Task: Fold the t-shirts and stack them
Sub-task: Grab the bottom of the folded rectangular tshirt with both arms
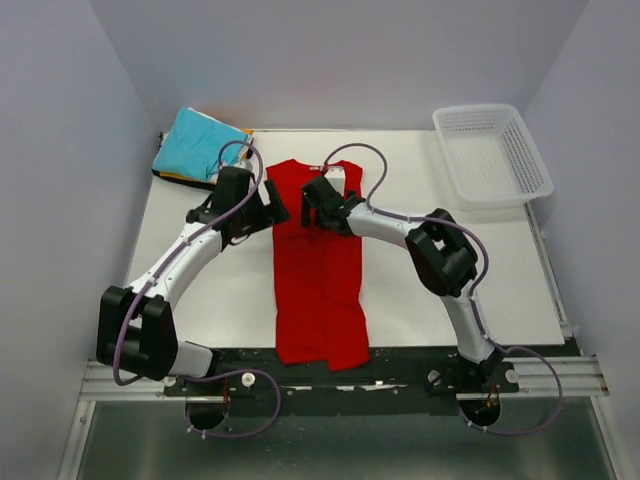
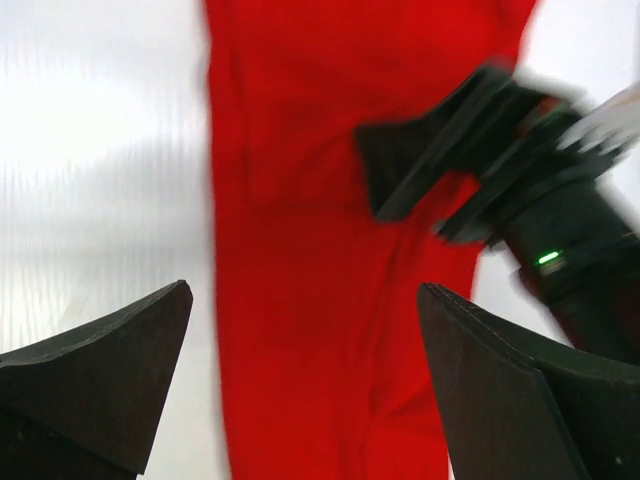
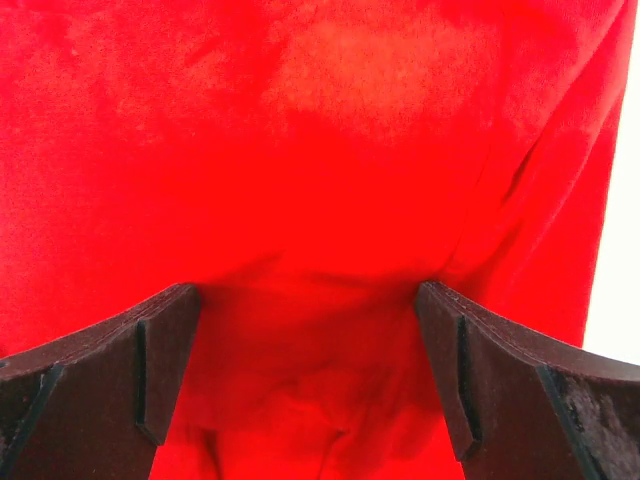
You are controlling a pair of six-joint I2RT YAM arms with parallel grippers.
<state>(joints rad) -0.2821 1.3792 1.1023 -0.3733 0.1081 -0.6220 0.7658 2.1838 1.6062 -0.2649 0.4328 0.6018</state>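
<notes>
A bright red t-shirt (image 1: 320,275) lies on the white table (image 1: 450,300) as a long narrow strip running from the near edge to the far middle. My left gripper (image 1: 272,208) is open at the strip's left edge near its far end. In the left wrist view (image 2: 305,292) the red cloth (image 2: 300,200) lies under its spread fingers. My right gripper (image 1: 316,203) is open over the strip's far part. In the right wrist view (image 3: 307,292) red cloth (image 3: 320,150) fills the frame. A folded stack (image 1: 200,145) sits far left, turquoise on top, with yellow-orange and black edges below.
A white plastic mesh basket (image 1: 492,155) stands at the far right corner. The right gripper's black body (image 2: 480,150) shows in the left wrist view, close across the shirt. Grey walls enclose the table on three sides.
</notes>
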